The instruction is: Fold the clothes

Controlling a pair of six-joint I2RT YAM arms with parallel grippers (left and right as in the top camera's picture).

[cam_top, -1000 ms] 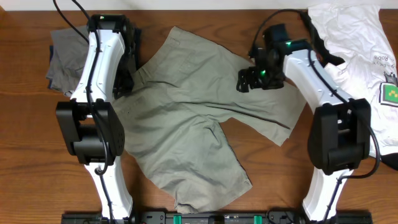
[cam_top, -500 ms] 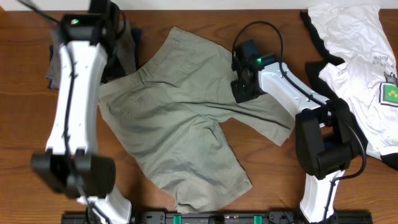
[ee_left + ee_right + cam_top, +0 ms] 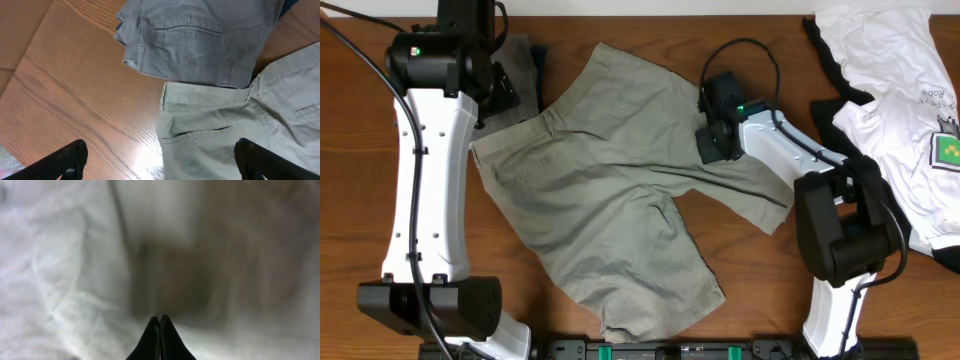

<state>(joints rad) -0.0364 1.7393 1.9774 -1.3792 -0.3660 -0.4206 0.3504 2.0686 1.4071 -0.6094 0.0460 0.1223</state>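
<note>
The khaki-green shorts (image 3: 610, 200) lie spread open across the middle of the table. Their waistband corner (image 3: 210, 130) shows in the left wrist view, beside a grey garment (image 3: 195, 40) with a back pocket. My left gripper (image 3: 162, 165) hangs open above that corner with nothing between its fingers (image 3: 70, 155); in the overhead view the left gripper (image 3: 503, 88) is at the far left. My right gripper (image 3: 713, 142) is shut and pressed tip-down on the shorts' upper right part (image 3: 75, 280). Its fingertips (image 3: 160, 322) meet with no fold showing between them.
A white T-shirt (image 3: 900, 100) with a small green print lies crumpled at the far right, over a black piece (image 3: 840, 85). The grey garment (image 3: 523, 52) rests on a dark navy piece at the far left. Bare wood (image 3: 350, 200) flanks the shorts.
My left arm lifted off the shorts' left side, swung out left, and its gripper opened wide. My right gripper moved left and down onto the shorts and shut.
</note>
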